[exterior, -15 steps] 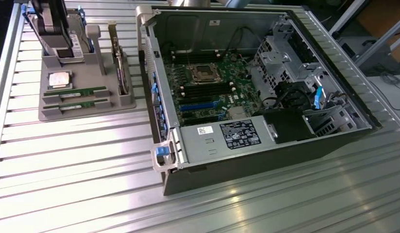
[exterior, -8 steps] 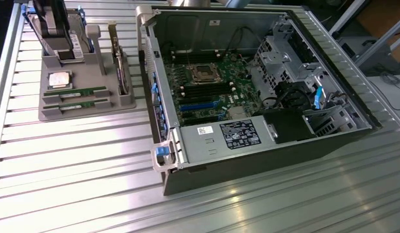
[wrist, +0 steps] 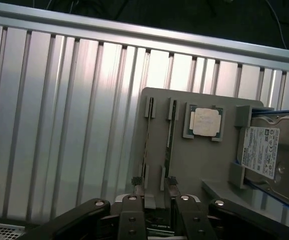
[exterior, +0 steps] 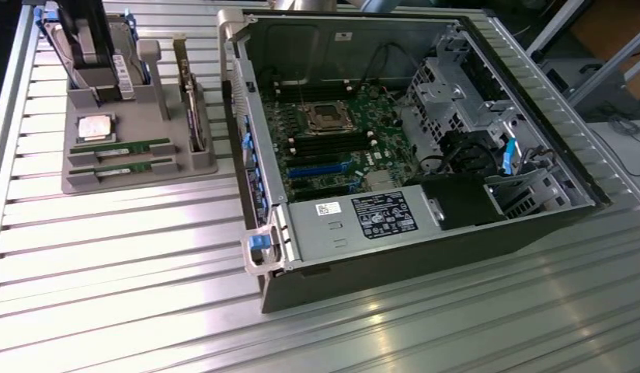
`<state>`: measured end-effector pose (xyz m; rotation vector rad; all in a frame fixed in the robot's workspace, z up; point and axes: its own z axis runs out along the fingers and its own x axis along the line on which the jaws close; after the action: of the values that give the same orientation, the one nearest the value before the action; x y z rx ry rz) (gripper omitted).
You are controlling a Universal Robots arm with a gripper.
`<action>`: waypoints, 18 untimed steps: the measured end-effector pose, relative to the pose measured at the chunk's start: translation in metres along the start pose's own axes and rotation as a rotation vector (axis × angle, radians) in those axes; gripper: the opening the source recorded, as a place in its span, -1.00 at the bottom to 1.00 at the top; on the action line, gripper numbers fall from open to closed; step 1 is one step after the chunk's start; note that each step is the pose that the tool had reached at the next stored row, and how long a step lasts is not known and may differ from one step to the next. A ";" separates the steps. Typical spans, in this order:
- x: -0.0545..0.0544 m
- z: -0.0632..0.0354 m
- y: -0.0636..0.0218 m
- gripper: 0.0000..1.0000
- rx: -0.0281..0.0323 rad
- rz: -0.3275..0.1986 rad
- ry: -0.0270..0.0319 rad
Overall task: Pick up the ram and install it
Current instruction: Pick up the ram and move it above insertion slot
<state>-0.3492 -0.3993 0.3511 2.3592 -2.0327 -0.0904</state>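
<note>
**Open gripper over parts tray, ram not yet picked**

The gripper (wrist: 153, 182) is empty. Its jaws stand only a narrow gap apart and hover above the grey parts tray (exterior: 133, 179), over one end of the memory holders. We judge the narrow gap is for straddling a thin board by its two flat faces.

The ram (exterior: 123, 165) sits in the tray, along the tray edge farthest from the hard drive (wrist: 269, 155). It stands on its long edge in slotted grey holders. A second ram stick (exterior: 121, 147) runs parallel just beside it, one row in toward the square processor (exterior: 95, 127). Standing on edge probably keeps each stick's top edge and both faces free for a grasp from above.

From the wrist view the outer stick seems to line up between the jaws, with the inner one roughly under one finger. We can't tell for certain which stick is targeted. Nothing is touched.

The tray sits near the bench (exterior: 144, 272) edge at the exterior view's left. The computer case (exterior: 424, 260) is just beside it, at mid-bench. The case lies on its side with the panel off, so the motherboard (exterior: 335, 151) faces up. That likely leaves the dark memory slots (exterior: 325, 144) beside the processor socket reachable straight down.

Install not begun, as both sticks are in the tray.
</note>
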 end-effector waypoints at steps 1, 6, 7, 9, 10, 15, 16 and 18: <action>0.000 0.0017 -0.0001 -0.40 0.0000 0.000 0.0000; 0.000 0.0065 -0.0005 -0.40 0.0002 0.006 -0.0003; 0.000 0.0072 -0.0005 -0.40 0.0002 0.006 -0.0003; 0.000 0.0104 -0.0007 -0.40 0.0001 0.007 -0.0003; 0.000 0.0115 -0.0008 -0.40 0.0001 0.007 -0.0001; 0.000 0.0149 -0.0010 -0.40 0.0001 0.008 0.0003; 0.000 0.0159 -0.0010 -0.40 0.0001 0.008 0.0004; 0.001 0.0176 -0.0011 -0.40 0.0000 0.008 0.0004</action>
<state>-0.3491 -0.3993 0.3334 2.3502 -2.0423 -0.0897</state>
